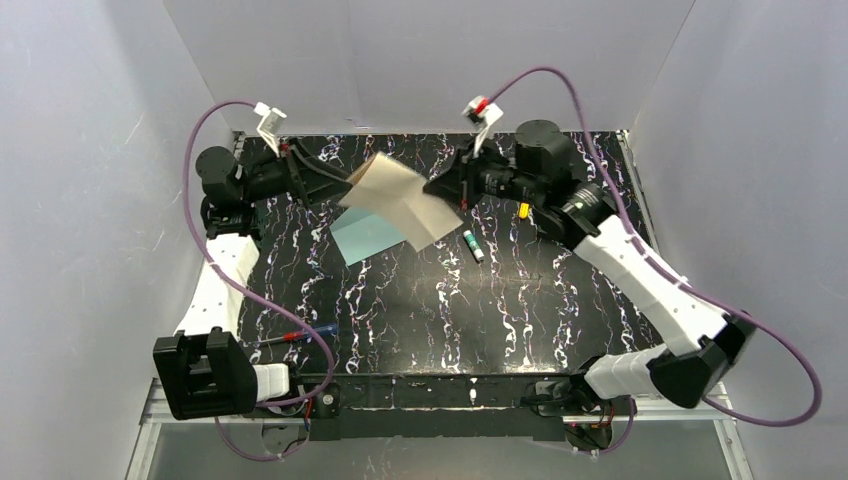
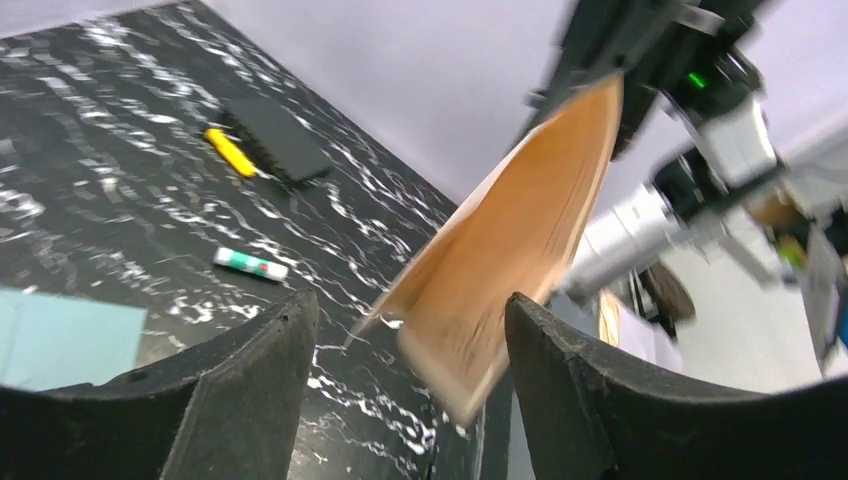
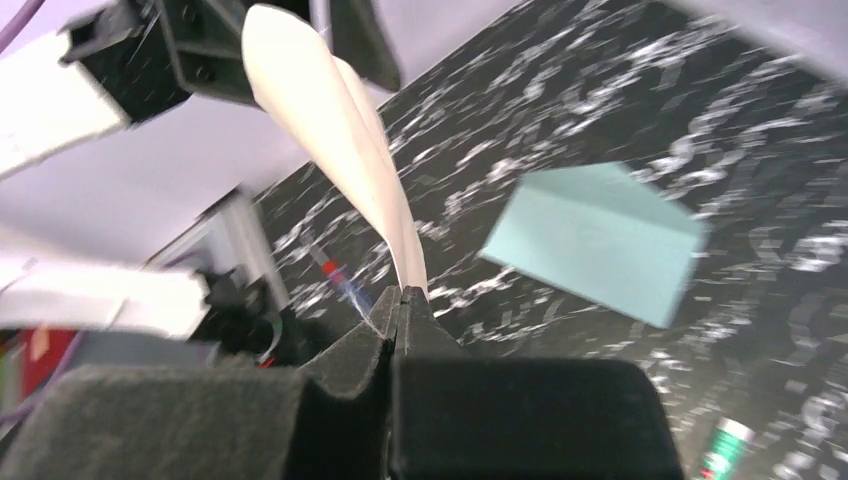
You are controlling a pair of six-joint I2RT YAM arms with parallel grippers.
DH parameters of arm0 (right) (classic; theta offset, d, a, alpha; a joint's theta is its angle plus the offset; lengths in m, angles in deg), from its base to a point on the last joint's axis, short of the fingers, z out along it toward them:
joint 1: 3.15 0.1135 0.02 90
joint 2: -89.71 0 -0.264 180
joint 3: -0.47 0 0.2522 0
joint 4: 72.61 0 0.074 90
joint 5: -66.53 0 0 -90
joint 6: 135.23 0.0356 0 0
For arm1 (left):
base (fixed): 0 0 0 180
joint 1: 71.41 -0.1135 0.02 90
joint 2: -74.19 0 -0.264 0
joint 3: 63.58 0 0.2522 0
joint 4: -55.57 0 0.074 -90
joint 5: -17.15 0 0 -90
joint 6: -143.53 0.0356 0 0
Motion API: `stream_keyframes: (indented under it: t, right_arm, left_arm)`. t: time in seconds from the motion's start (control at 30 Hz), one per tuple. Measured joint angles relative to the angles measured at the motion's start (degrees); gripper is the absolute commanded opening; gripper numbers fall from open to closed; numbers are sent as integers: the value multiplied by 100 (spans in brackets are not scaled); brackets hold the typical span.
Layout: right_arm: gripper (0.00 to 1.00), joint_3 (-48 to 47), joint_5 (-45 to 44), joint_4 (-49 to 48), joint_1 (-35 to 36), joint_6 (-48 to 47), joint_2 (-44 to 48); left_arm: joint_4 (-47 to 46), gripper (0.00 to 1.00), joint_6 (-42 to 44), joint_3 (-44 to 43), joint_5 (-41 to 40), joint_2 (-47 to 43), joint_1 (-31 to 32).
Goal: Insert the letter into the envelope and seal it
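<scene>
Three pale grey walls (image 1: pixel 420 60) enclose a black, white-veined desk (image 1: pixel 420 300) on which the envelope (image 1: pixel 362 238) lies flat. High above the envelope, the folded letter (image 1: pixel 395 198) hangs in the air between both arms. The right end effector (image 3: pixel 400 300) pinches one edge with its jaws closed, while the left end effector (image 2: pixel 408 300) stands wide around the opposite edge.

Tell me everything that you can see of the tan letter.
The letter is a tan paper sheet, bent along its middle, held in the air above the table. In the top view it covers a corner of the teal envelope. The right gripper is shut on one edge. The opposite edge lies between the open fingers of the left gripper; whether they touch is unclear.
</scene>
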Motion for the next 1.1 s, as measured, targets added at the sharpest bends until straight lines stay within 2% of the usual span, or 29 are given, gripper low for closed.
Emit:
stream_keyframes:
  t: [0.2, 0.33, 0.37, 0.43, 0.47, 0.6, 0.7, 0.97, 1.1]
  right_arm:
    - [1, 37, -2618, 42, -7, -70, 675]
    - [1, 37, -3270, 17, -46, -7, 717]
    - [1, 37, -3254, 11, -46, 22, 688]
    - [1, 35, -3012, -66, -44, 81, 605]
    - [1, 35, -2844, -116, -44, 118, 560]
    - [1, 33, -1766, -483, -42, 313, 317]
    - [1, -2, -1082, -632, -42, 369, 140]
    - [1, -452, 542, -234, -39, 2, -470]
    - [1, -739, 1010, 184, -33, -321, -743]
  left_arm:
    - [872, 76, 398, 376, -1390, -247, -459]
    - [1119, 78, 415, 380, -1884, -389, -446]
    - [1141, 86, 385, 369, -1932, -404, -426]
    - [1178, 96, 343, 330, -1963, -407, -387]
    - [1215, 98, 319, 313, -1974, -413, -345]
    - [1309, 98, 382, 284, -1996, -557, -240]
    - [1440, 98, 793, 221, -2251, -870, -225]
    - [1897, 98, 1462, -664, -2485, -1060, -223]
    - [2710, 98, 1762, -494, -3545, -1209, -216]
